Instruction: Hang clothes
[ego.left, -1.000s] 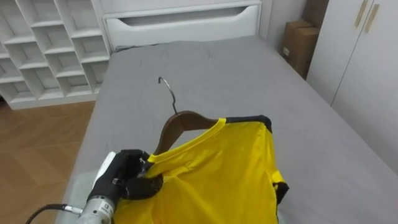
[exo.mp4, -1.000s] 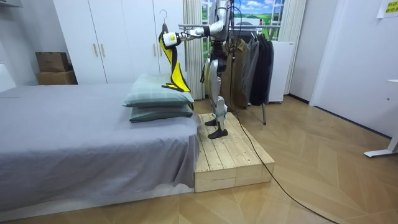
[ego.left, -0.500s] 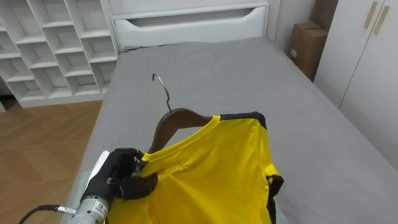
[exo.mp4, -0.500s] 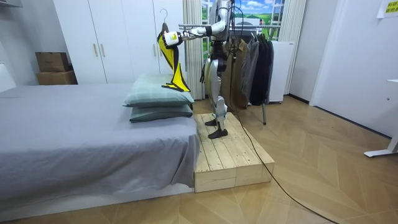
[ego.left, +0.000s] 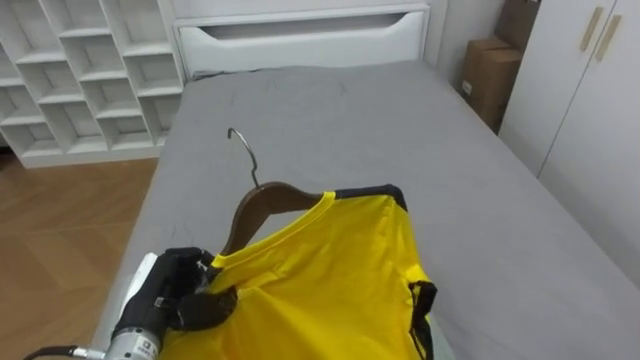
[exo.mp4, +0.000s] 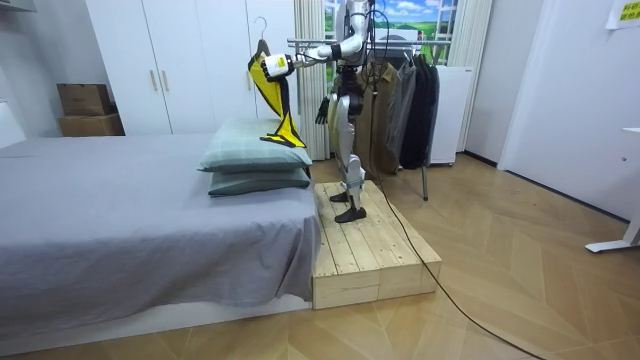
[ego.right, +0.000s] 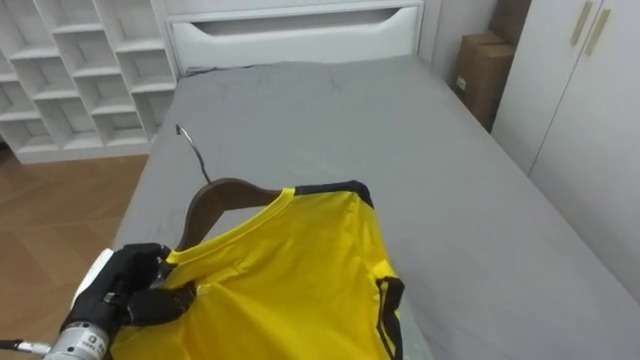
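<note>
A yellow shirt (ego.left: 335, 280) with black trim hangs on a brown wooden hanger (ego.left: 262, 199) with a metal hook (ego.left: 239, 150). My left hand (ego.left: 186, 296) is shut on the hanger's left end, through the shirt's shoulder, and holds it out in front of me above the bed. In the room view the shirt (exo.mp4: 271, 92) hangs from my outstretched left hand (exo.mp4: 279, 65) over the pillows. My right hand (exo.mp4: 322, 108) is low beside my hip. I stand on a wooden platform (exo.mp4: 372, 252) beside the bed.
The grey bed (ego.left: 400, 130) lies below, with a white headboard (ego.left: 300, 40) and white shelves (ego.left: 70, 80) beyond. A cardboard box (ego.left: 485, 75) and a white wardrobe (ego.left: 590, 100) stand at the right. A rack of dark clothes (exo.mp4: 410, 100) stands behind me, and two pillows (exo.mp4: 255, 160) lie under the shirt.
My left hand has carried the hanger and shirt slightly toward the room view's left. The eye views have shifted with the camera. My grip is unchanged.
</note>
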